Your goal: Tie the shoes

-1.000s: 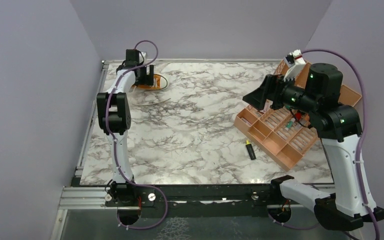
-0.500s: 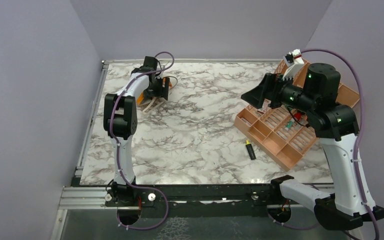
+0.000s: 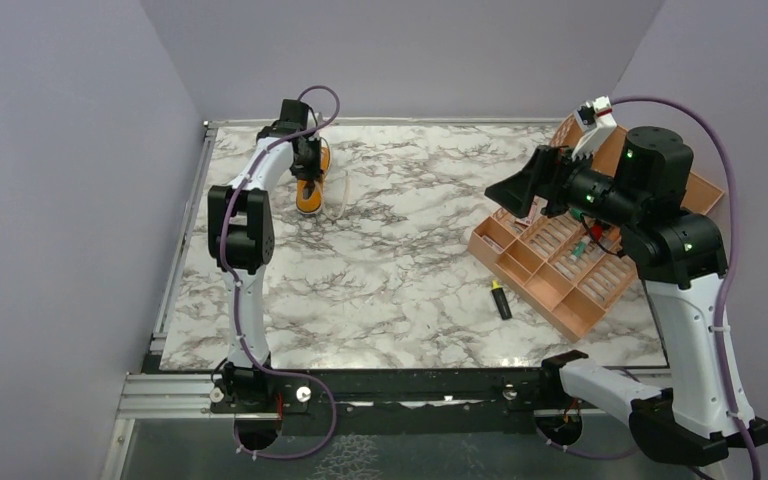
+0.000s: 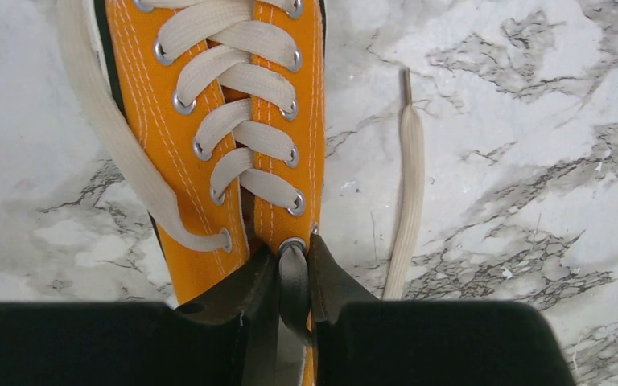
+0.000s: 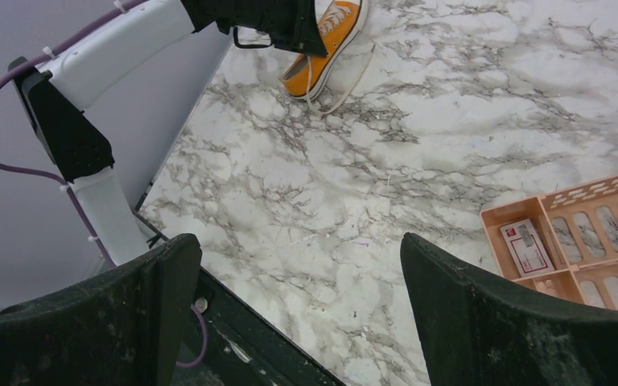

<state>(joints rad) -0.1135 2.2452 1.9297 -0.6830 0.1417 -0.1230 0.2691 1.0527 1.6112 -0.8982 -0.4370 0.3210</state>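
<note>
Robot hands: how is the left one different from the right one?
The left gripper is pinched nearly shut on a lace of the orange shoe; the right gripper stands wide open and holds nothing. The left gripper is down low at the shoe; the right gripper hangs in the air by the tray, far from the shoe. Both have two dark fingers.

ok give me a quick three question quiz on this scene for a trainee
1. True or false: the sneaker has its laces tied in a bow.
2. Which gripper pinches the sneaker's lace? A left, B right, C neither.
3. Fill in: the right gripper has its jaws wide ___, with nothing between them.

Key: 1 false, the laces lie loose. 2 A, the left gripper. 3 open.
</note>
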